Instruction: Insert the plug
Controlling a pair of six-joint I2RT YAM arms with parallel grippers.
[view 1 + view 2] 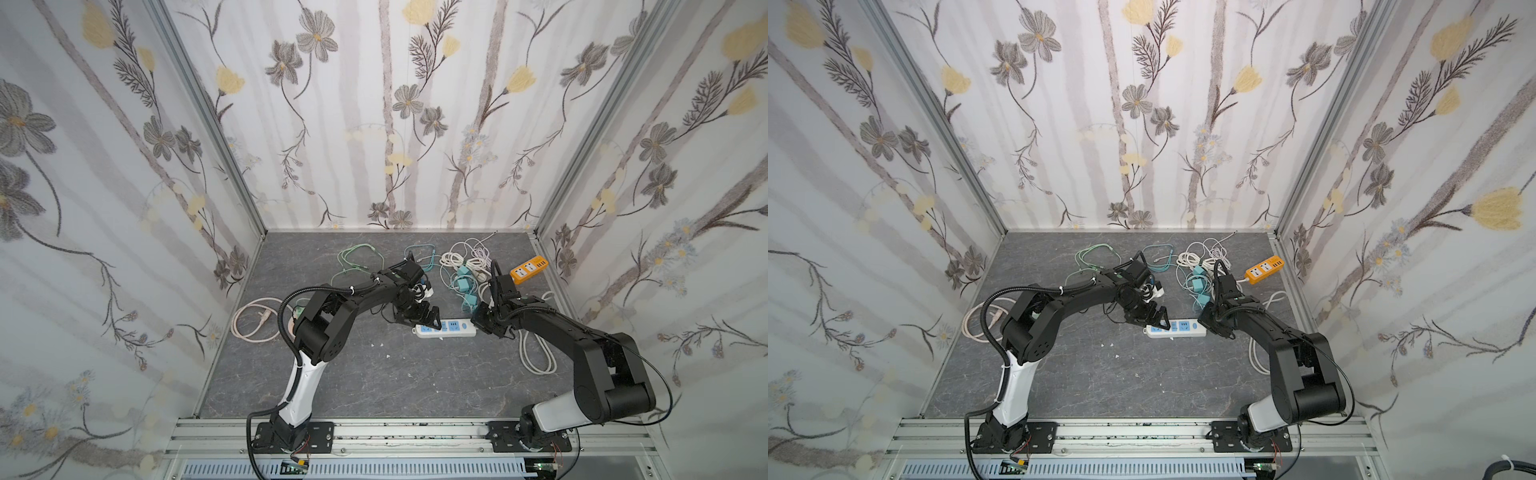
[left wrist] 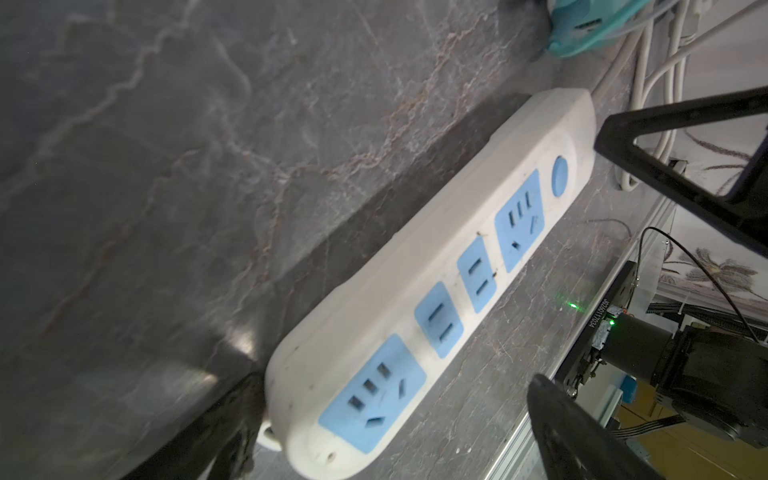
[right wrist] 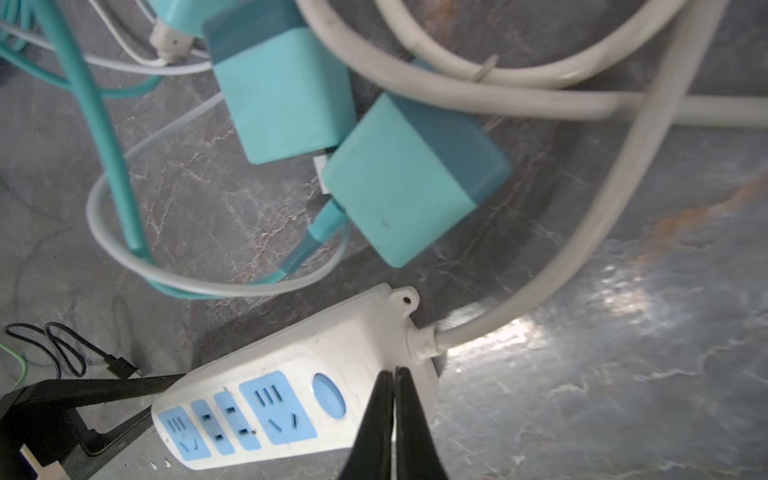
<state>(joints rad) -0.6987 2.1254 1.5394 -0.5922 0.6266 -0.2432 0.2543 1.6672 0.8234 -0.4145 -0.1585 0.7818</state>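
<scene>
White moulded plastic, scuffed and speckled with grime: power strip (image 1: 446, 328) (image 1: 1177, 329) (image 2: 415, 299) (image 3: 291, 399) flat on the desk (image 1: 374, 374), a glossy grey slab veined like marble. Rounded, elongated body; four matte sky-blue socket pads in a row, five-slot ones at each end, two-slot ones between, and a round blue button (image 3: 329, 395) towards the right, cord end.

Left pincer (image 1: 426, 320) (image 2: 395, 436) spread wide and empty, straddling the strip's left end, one black finger on the far side, one on the near. Right pincer (image 1: 478, 320) (image 3: 394, 415) pressed shut, its slim black tips together over the strip's right end, between button and cord collar, with nothing seen in its grip; contact impossible to judge.

Teal plug (image 3: 415, 178) (image 1: 469, 301), a smooth boxy cube with softened edges, loose on the desk just beyond the strip's far side, a second teal cube (image 3: 282, 91) touching it, amid thick off-white cord (image 3: 540, 99) and thin teal cable (image 3: 104, 137).

Orange strip (image 1: 528, 269) far right. Small serial sticker (image 2: 604, 316) on the right arm, digits too blurred to read.
</scene>
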